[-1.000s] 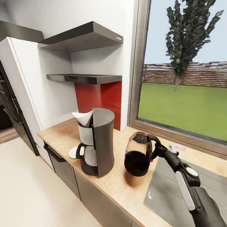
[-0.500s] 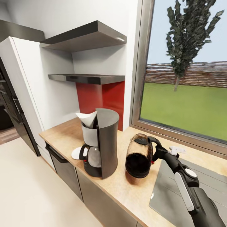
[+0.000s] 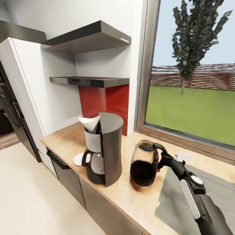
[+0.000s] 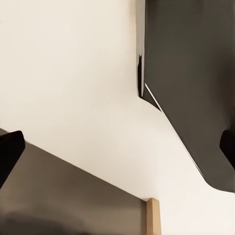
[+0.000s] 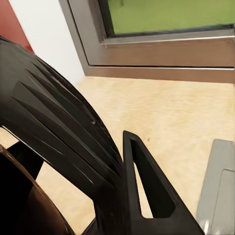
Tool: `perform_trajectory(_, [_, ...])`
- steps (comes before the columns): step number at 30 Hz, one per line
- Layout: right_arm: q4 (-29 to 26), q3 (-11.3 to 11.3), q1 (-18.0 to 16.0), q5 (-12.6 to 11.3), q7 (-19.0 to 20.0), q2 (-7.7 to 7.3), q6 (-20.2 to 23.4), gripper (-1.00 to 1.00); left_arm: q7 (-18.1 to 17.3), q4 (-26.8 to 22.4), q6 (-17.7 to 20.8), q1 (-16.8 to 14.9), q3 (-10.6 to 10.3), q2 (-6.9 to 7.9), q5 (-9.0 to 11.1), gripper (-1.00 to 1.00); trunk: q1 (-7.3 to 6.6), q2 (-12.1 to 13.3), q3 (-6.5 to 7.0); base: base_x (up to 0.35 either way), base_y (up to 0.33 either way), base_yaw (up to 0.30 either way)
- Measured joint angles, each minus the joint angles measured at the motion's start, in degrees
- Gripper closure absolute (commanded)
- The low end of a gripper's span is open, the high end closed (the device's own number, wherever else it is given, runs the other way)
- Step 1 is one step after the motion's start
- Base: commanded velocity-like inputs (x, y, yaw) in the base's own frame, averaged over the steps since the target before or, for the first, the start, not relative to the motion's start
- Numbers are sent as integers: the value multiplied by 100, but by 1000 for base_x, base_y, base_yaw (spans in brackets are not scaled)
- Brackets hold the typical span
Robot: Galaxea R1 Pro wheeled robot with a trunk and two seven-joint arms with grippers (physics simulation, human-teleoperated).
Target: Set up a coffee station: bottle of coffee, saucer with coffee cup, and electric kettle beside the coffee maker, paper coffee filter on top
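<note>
Right gripper (image 3: 164,160) pinches the handle of the electric kettle (image 3: 144,163), which stands upright on the kitchen countertop (image 3: 137,195) just beside the coffee maker (image 3: 106,148), on its window side. Its long axis runs vertically, handle pointing away from the coffee maker. Placing the kettle looks nearly finished; next the jaws should release and draw back.

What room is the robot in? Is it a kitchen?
Yes, it looks like a home kitchen. There is a wooden countertop with grey cabinets below, a coffee maker and a glass kettle standing on it, and black shelves beside a big window onto a lawn.
</note>
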Motion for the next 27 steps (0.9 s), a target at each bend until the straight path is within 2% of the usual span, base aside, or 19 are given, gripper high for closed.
perform_trajectory(7, [434, 11, -1, 6, 5, 0, -610, 100, 0, 0, -19, 0, 0, 1, -6, -100, 1, 0, 0, 83, 0, 0])
perform_trajectory(27, [476, 11, -1, -4, 6, 0, -667, 100, 0, 0, -20, 0, 0, 1, -7, -100, 1, 0, 1, 30, 45, 0])
